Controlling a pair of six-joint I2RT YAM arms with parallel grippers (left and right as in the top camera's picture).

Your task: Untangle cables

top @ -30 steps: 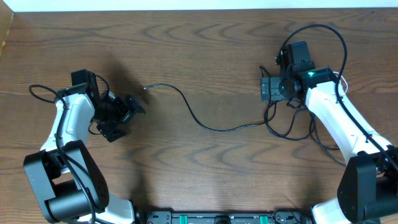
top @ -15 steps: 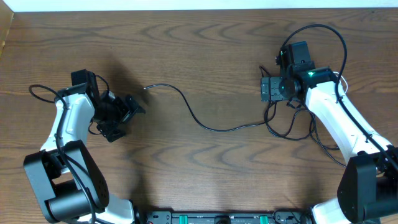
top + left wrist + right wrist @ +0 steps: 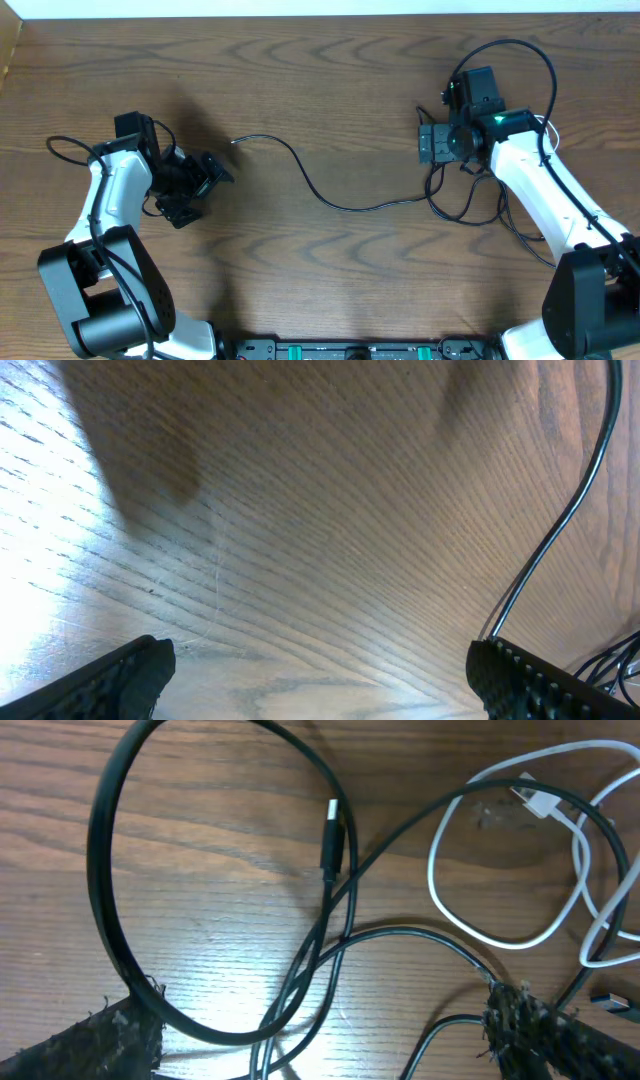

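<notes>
- Progress, as I judge it: a first part is done. One black cable (image 3: 350, 208) lies drawn out alone across the middle of the table (image 3: 330, 60). Its free end is near the left gripper (image 3: 200, 188), and its other end runs right toward the bunch.
- What is left: the other cables (image 3: 460, 222) lie bunched on the right side, under the right arm. In the right wrist view a wide black loop (image 3: 97, 870) crosses other black strands, and a white cable (image 3: 433, 870) curls beside them. They seem to be loose crossings rather than a tight knot, but the view is too close to be sure.
- The left gripper has its fingers wide apart and holds nothing. It hangs over bare wood, with the drawn-out cable just beside it on the right.
- The right gripper (image 3: 437, 143) also has its fingers wide apart. It is over the bunch and is clamped on nothing.
- The cables are thin, round, smooth and flexible, and they keep soft curves. One black strand ends in a slim plug (image 3: 333, 835) with a pale metal tip.
- The table is flat brown wood with a strong wavy grain, and it shows some glare.
- The pads (image 3: 90, 1040) of the right gripper look black and rough.
</notes>
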